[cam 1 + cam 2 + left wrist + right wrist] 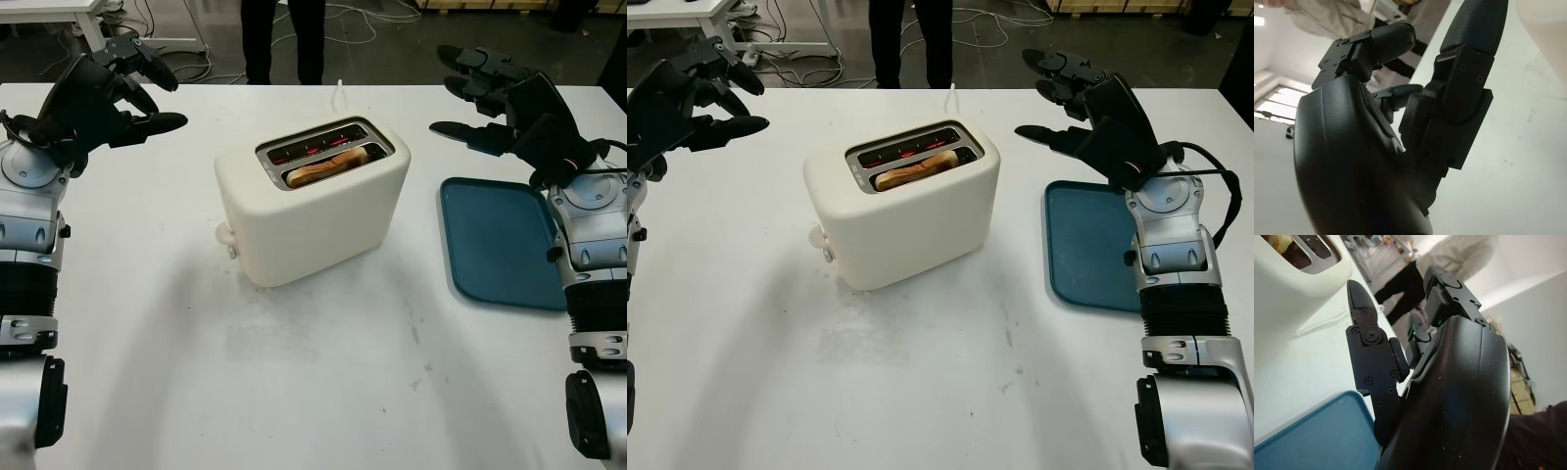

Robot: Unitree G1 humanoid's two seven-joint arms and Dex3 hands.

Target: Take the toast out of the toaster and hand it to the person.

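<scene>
Toast (328, 167) is sitting low in the nearer slot of the cream toaster (312, 201), mid-surface (294, 382), only its top edge showing. We are judging it light, stiff but crumbly, probably hot beside the glowing far slot, so we are planning a gentle pinch on that exposed upper crust. At right, a blue tray (500, 243) is lying near us. Farther back, we are holding our left hand (122, 93) mostly closed and empty, raised at far left, and our right hand (1073, 103) open and empty above the tray's far edge. Beyond the surface a person (284, 39) is standing.
</scene>
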